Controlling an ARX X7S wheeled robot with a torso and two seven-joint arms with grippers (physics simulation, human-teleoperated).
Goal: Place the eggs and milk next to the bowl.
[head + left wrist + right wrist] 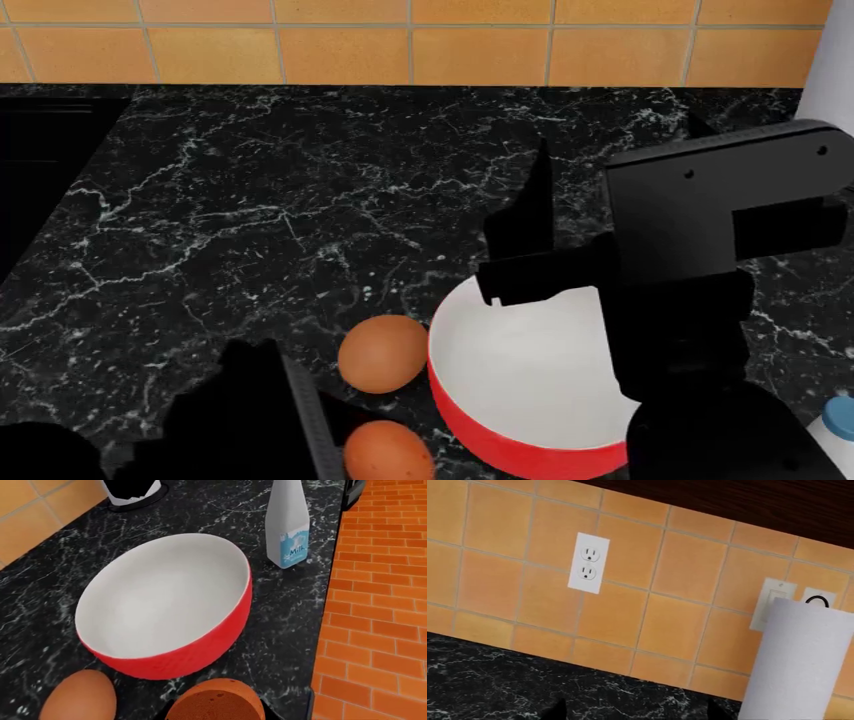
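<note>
The red bowl (167,605) with a white inside stands on the black marble counter; it also shows in the head view (534,400). One brown egg (383,352) lies against the bowl's left side. The second egg (217,700) sits between the fingers of my left gripper (217,714), just in front of the bowl, and the jaws press on both its sides. The milk (288,525), a white bottle, stands upright close beside the bowl; its blue cap (838,415) and part of its white body show in the head view. My right gripper (635,712) hovers open above the counter behind the bowl, holding nothing.
A tall white paper-towel roll (800,660) on a black base stands by the orange tiled wall. An outlet (588,562) is on that wall. The counter's edge (323,630) drops to an orange brick floor beside the milk. A dark hob (40,160) lies at far left.
</note>
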